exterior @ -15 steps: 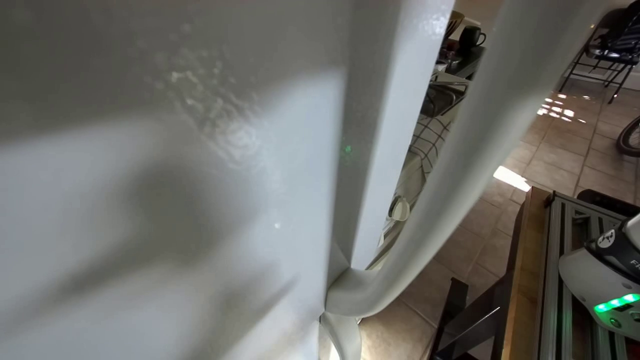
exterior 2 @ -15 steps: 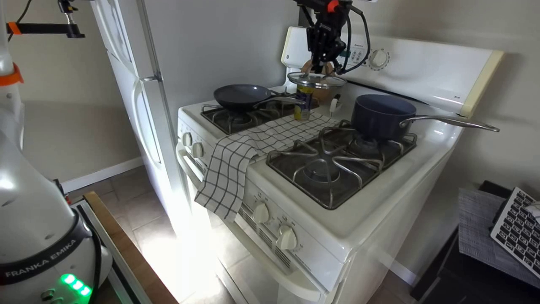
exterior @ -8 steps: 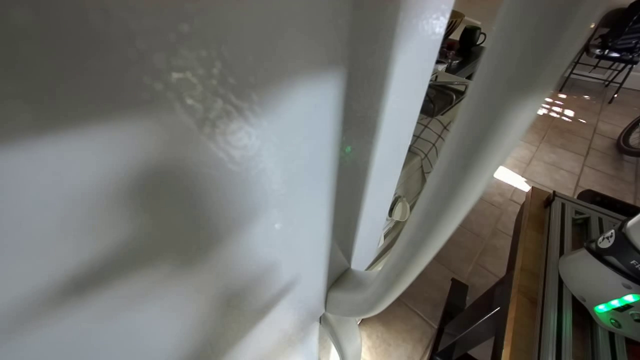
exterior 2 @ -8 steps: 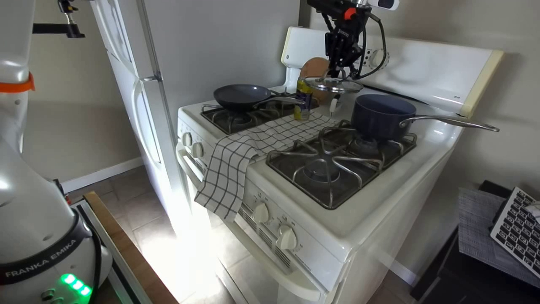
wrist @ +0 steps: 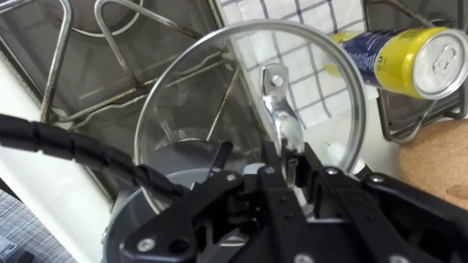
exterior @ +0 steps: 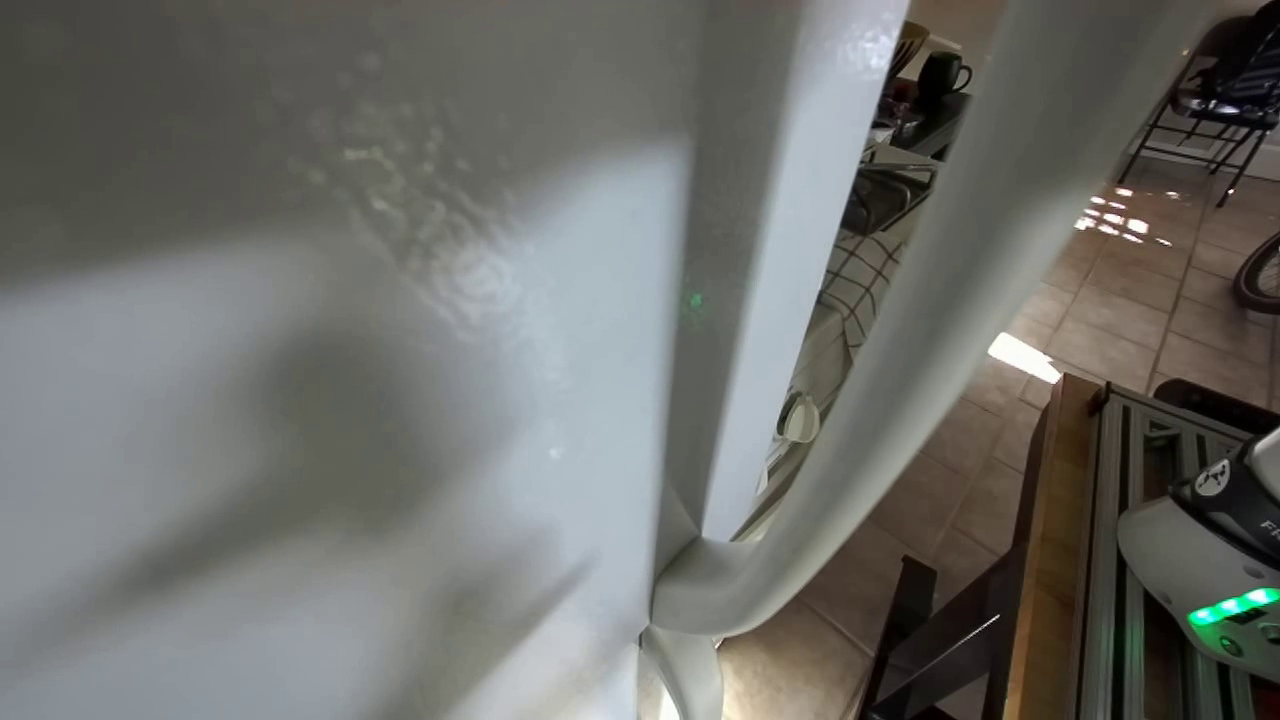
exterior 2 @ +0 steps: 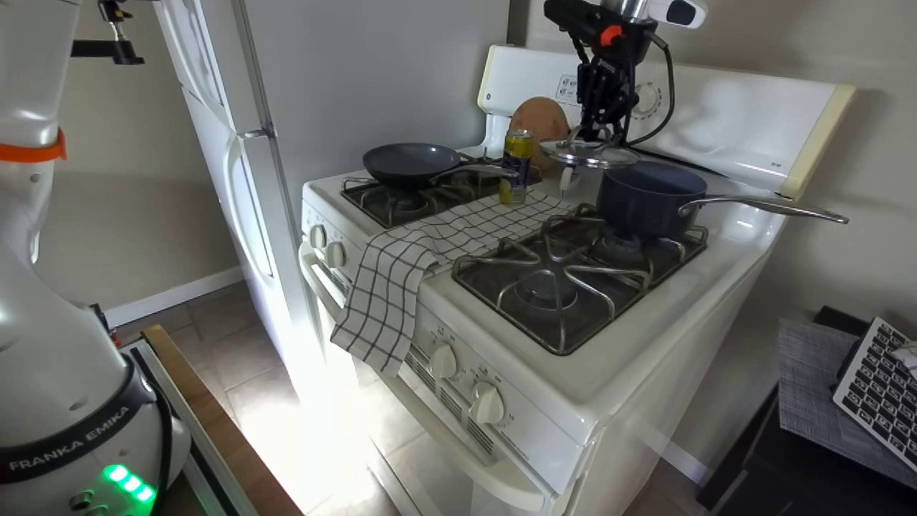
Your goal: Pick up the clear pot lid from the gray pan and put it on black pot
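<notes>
My gripper (exterior 2: 600,133) is shut on the metal handle of the clear pot lid (exterior 2: 584,153) and holds it in the air, roughly level. In the wrist view the fingertips (wrist: 288,149) pinch the handle, and the lid's glass (wrist: 248,109) spreads beyond them. The dark blue-black pot (exterior 2: 645,201) sits on the back burner. The lid's edge overlaps the pot's left rim in that exterior view. The pot also shows at the lower left of the wrist view (wrist: 128,223), partly hidden by gripper and lid. The gray pan (exterior 2: 408,163) is uncovered on the far burner.
A yellow and purple can (exterior 2: 516,168) stands by a round brown board (exterior 2: 539,118). A checkered towel (exterior 2: 444,236) lies between the burners. The pot's handle (exterior 2: 774,206) sticks out sideways. The fridge (exterior: 450,350) blocks most of an exterior view.
The gripper and the held lid have moved right and slightly down in an exterior view, away from the gray pan and closer to the pot. The pan and pot have not moved.
</notes>
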Robot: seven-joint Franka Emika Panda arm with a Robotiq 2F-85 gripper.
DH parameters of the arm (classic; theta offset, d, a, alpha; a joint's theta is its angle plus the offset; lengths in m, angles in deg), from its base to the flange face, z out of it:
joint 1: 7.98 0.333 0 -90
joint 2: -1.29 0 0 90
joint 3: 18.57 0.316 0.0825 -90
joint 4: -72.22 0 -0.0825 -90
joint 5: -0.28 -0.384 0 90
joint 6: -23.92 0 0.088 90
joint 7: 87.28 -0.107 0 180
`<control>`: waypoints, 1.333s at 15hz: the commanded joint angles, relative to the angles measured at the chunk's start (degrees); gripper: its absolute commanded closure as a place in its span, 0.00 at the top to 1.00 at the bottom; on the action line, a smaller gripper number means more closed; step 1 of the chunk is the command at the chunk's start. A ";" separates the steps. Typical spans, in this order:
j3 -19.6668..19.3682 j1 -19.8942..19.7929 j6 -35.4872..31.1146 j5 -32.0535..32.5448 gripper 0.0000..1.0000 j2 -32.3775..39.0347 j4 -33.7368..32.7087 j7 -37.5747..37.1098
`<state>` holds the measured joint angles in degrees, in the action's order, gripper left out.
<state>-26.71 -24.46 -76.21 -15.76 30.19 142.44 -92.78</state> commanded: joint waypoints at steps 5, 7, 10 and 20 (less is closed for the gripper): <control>0.12 -4.45 1.80 -3.90 0.05 8.84 -14.10 -8.55; 0.04 -4.83 2.16 -3.05 0.05 11.90 -18.21 -11.06; -0.18 -5.31 3.32 -3.08 0.05 16.32 -24.68 -14.33; 0.75 -7.51 1.94 -4.53 0.05 18.72 -29.56 -19.24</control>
<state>-26.51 -30.60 -74.80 -18.54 48.17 115.19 -110.41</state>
